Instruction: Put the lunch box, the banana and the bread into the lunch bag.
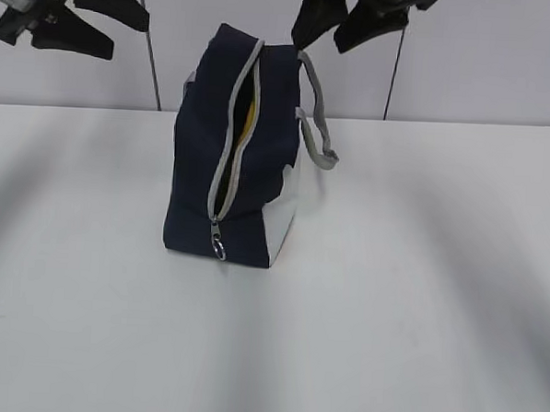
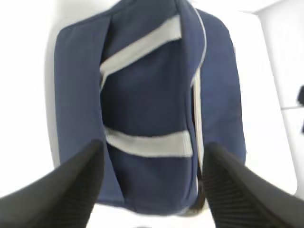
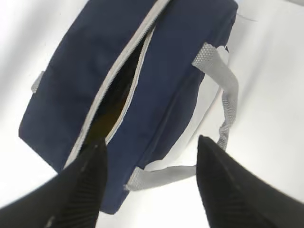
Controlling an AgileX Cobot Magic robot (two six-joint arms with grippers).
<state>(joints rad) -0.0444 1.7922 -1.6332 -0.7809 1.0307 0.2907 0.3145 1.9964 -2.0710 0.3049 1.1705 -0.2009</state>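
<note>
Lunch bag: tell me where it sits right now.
In the exterior view the lunch bag stands upright on the white table, slightly left of centre, zipper partly open; both open grippers hang above it, the left gripper and the right gripper.

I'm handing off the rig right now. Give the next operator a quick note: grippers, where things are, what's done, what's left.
Left gripper and right gripper: both open, empty, raised above the lunch bag.
Bag stands mid-table, zipper partly open.
Something yellow shows inside, likely the banana; lunch box and bread not visible anywhere.
Left: confirm contents by looking in.
</note>
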